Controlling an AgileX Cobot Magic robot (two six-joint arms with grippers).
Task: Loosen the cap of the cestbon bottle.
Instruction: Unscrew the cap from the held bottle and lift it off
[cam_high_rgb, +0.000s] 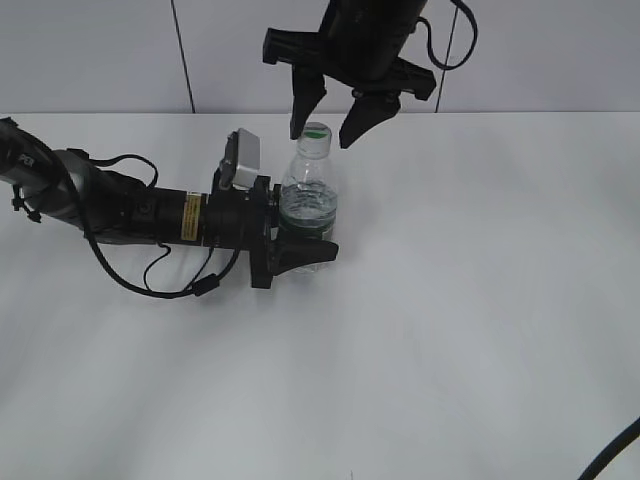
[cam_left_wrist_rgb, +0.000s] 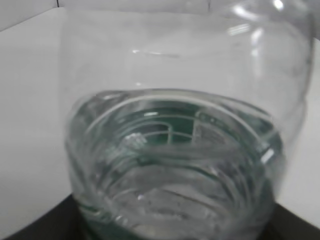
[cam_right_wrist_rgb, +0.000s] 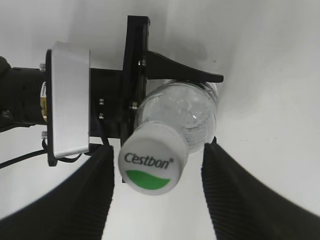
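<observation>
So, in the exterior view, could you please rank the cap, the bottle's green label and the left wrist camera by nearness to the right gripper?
From the right gripper:
1. cap, just below, between its fingers.
2. green label, lower on the bottle.
3. left wrist camera, left of the bottle, roughly as near as the label; too close to call.

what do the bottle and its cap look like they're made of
The bottle: thin clear plastic, apparently, glossy and ribbed, with the table showing through its wall. The cap: opaque white plastic, smooth and slightly shiny, printed "Cestbon" above a green patch.
</observation>
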